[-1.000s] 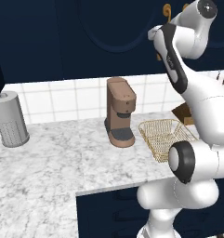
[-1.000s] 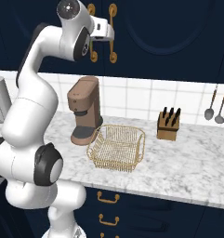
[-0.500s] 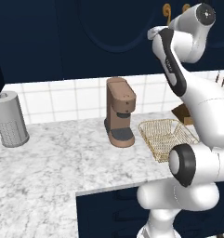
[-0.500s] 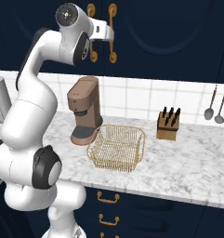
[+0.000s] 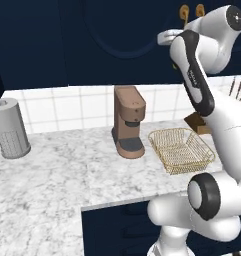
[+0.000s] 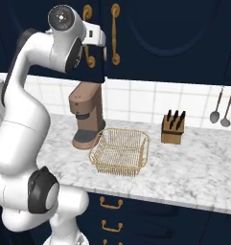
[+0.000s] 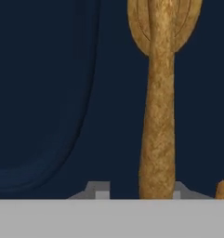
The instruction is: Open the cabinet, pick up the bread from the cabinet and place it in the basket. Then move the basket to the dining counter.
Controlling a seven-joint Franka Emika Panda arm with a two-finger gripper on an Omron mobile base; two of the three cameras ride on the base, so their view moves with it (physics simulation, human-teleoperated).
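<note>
Hand [image 6: 105, 48] at cabinet [image 6: 174, 33] handle [image 7: 157, 121]; no writing legible.

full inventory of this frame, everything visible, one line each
cabinet: one wall unit, dark navy, above the counter, left door slightly open
brass handles: two, long and curved, on the cabinet doors
basket: one, gold wire mesh, on the counter right of the coffee machine, nothing in it
coffee machine: one, brown, against the tiled wall
knife block: one, wooden with dark handles, right of the basket
canister: one, grey, far left of the counter
hanging utensils: at least two, on the wall at far right
base cabinets: navy, brass pulls, under the marble top
hand: one, at a brass handle, open around it
</note>
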